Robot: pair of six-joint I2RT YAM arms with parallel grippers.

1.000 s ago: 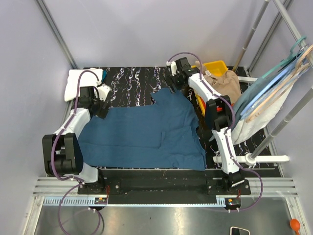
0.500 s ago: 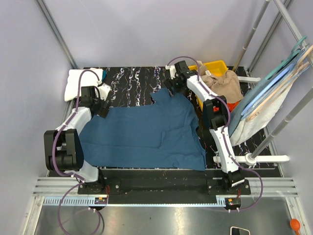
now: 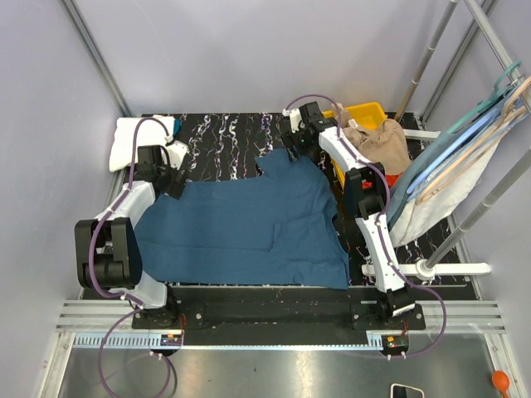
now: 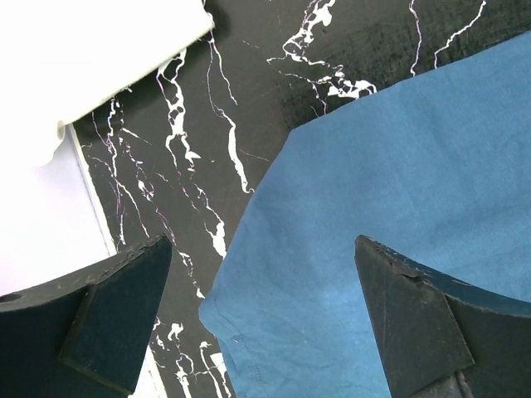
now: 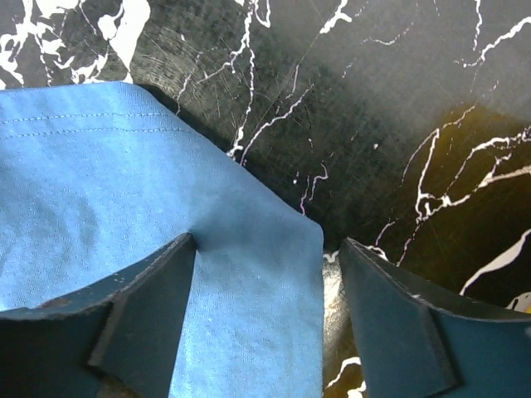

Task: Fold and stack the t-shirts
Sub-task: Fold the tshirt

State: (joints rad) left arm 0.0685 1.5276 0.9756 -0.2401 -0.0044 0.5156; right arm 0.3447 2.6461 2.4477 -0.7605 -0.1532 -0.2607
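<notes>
A large dark teal-blue t-shirt (image 3: pixel 249 224) lies spread flat on the black marbled table (image 3: pixel 224 137). My left gripper (image 3: pixel 176 184) is open over its far left corner, the corner (image 4: pixel 274 315) lying between the jaws. My right gripper (image 3: pixel 292 152) is open over its far right corner (image 5: pixel 257 282); the left finger (image 5: pixel 141 307) presses on the cloth, the right finger is off it. A white t-shirt (image 3: pixel 137 137) lies folded at the far left and shows in the left wrist view (image 4: pixel 91 50). A tan t-shirt (image 3: pixel 386 141) is heaped on the yellow bin, with red-orange cloth (image 3: pixel 398 178) under it.
A yellow bin (image 3: pixel 365 112) stands at the far right behind the right arm. Pale blue and beige hangers (image 3: pixel 465 141) hang on a rack at the right, with white cloth (image 3: pixel 423 211) below them. A metal rail runs along the near edge.
My right gripper has shifted a little over the shirt's far right corner, first left and then back right. The corner has moved slightly with it. The left arm has barely moved.
</notes>
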